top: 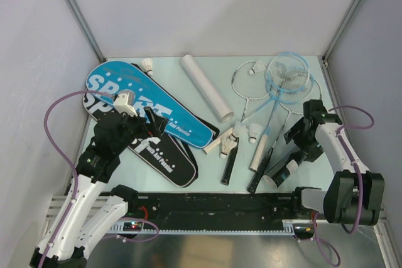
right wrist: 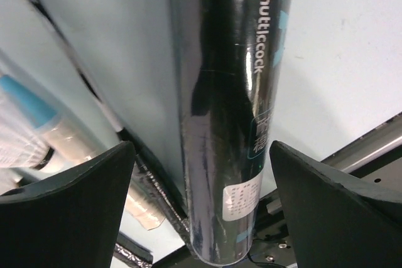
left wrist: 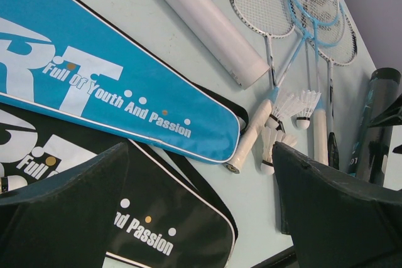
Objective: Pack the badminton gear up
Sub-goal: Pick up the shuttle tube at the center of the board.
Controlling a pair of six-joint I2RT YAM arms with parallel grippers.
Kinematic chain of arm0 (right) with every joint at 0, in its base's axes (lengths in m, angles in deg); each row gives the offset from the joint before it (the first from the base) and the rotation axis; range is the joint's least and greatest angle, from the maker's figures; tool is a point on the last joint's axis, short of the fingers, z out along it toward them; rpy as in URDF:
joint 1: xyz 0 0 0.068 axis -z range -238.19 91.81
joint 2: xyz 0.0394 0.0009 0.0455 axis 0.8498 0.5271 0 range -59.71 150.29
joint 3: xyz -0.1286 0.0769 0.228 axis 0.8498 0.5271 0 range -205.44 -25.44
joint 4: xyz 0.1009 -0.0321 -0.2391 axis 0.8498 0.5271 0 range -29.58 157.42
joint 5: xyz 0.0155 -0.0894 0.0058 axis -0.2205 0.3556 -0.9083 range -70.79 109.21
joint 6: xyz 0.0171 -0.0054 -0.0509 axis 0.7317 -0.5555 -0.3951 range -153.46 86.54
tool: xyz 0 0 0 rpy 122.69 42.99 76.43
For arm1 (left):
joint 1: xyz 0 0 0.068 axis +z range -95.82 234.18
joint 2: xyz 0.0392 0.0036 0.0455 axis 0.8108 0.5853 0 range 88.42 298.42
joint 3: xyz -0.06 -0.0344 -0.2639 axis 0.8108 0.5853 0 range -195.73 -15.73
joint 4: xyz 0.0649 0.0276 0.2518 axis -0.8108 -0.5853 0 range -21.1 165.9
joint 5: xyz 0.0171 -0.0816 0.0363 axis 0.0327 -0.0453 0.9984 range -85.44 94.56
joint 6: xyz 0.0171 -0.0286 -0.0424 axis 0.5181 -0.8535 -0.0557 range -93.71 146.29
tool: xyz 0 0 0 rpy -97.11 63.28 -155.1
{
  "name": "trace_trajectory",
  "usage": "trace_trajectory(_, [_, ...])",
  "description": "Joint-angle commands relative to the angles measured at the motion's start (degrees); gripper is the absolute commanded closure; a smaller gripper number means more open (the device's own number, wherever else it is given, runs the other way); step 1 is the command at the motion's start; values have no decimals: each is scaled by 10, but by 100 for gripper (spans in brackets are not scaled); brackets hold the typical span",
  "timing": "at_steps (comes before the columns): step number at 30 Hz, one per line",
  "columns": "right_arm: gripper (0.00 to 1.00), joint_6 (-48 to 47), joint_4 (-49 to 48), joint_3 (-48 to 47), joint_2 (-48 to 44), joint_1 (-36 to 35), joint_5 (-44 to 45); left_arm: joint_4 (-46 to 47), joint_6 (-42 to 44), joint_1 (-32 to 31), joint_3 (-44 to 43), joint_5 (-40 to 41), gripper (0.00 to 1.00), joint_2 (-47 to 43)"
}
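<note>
A blue SPORT bag (top: 147,105) lies across a black one (top: 166,161) at the left. My left gripper (top: 154,123) hovers open over both; in its wrist view the open jaws (left wrist: 199,149) frame the black bag's (left wrist: 169,218) end and the blue bag (left wrist: 113,86). A white tube (top: 206,86) lies in the middle. Rackets (top: 276,83) fan out at back right, with shuttlecocks (top: 253,131) among their handles. My right gripper (top: 294,145) is open astride the black tube (right wrist: 232,92), with a gap on each side.
One more shuttlecock (top: 147,64) sits at the back by the blue bag. A black racket handle (top: 229,161) and a white one (left wrist: 248,139) lie mid-table. A black rail (top: 213,205) runs along the near edge. Grey walls close in both sides.
</note>
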Motion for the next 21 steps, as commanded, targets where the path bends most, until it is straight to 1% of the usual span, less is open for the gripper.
trace_trajectory(1, [5,28,-18,26,10,9,27,21,-8,3,4,3,0,-5])
trace_trajectory(5, [6,7,-93,61,2,25,-30,21,-7,3,4,5,0,-1])
trace_trajectory(7, [6,1,-118,73,0,29,-45,21,-5,3,4,4,0,0])
trace_trajectory(17, [10,-10,-149,90,40,32,-43,21,-1,4,7,12,0,-9])
trace_trajectory(18, [11,-10,-149,91,43,32,-43,20,-1,3,7,12,0,-11])
trace_trajectory(21, [17,-12,-147,92,37,32,-35,20,0,4,8,15,0,-14])
